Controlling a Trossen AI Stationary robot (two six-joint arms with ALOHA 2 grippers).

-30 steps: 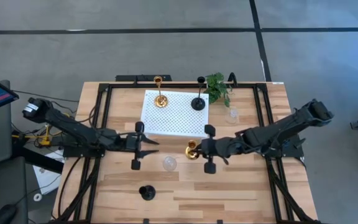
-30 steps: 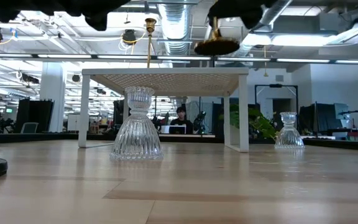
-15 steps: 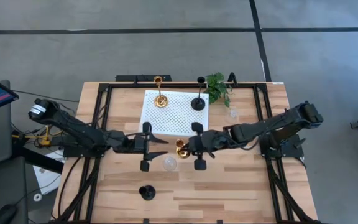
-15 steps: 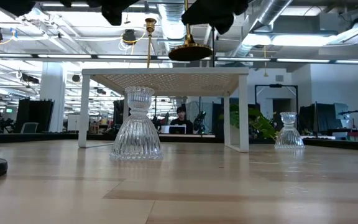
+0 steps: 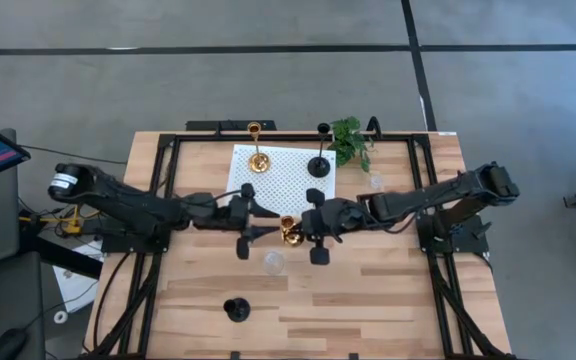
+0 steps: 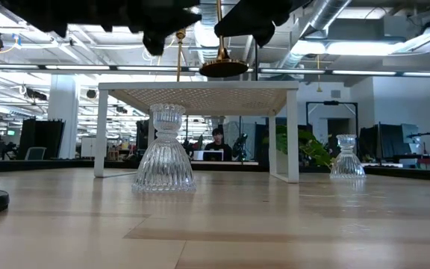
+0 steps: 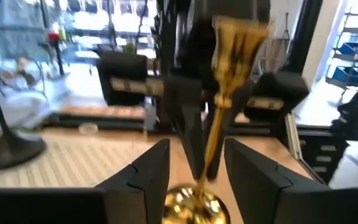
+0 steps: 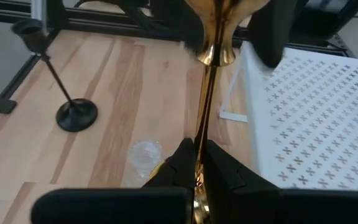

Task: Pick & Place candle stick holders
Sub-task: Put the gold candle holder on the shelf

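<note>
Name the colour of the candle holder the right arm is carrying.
Shiny gold holder; clearest in right wrist view.

Both arms reached toward mid-table, wrists nearly level, their grippers facing each other. The right gripper (image 5: 302, 229) was clamped tight, its fingers (image 8: 180, 157) pinched together. Just beside it, the left gripper (image 5: 265, 224) stood with its fingers (image 7: 148, 171) parted, close to touching the right one.
</note>
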